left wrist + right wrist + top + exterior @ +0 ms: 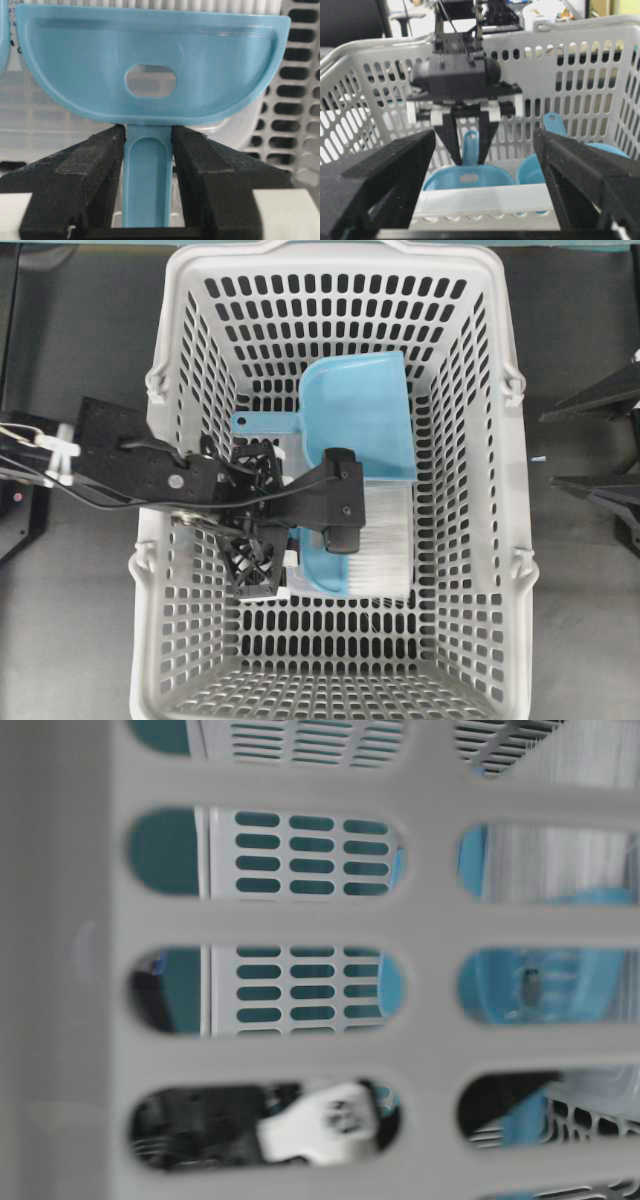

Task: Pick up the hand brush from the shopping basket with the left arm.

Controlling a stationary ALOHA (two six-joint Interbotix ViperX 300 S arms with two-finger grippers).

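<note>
Overhead: left black two-finger claw (300, 508) reaches into the large light-grey slotted plastic basket (470, 540). Left wrist: it's clamped on the small light-blue plastic hand brush (150, 75) by its handle. Right wrist: right claw (485, 175) gapes wide outside

Light-grey shopping basket (505, 490) on dark tabletop (80, 330)

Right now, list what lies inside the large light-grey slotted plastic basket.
Inside the basket: a light-blue plastic dustpan, and a light-blue white-bristled hand brush with the black left gripper clamped on its handle. The gripper hides part of the brush.
</note>
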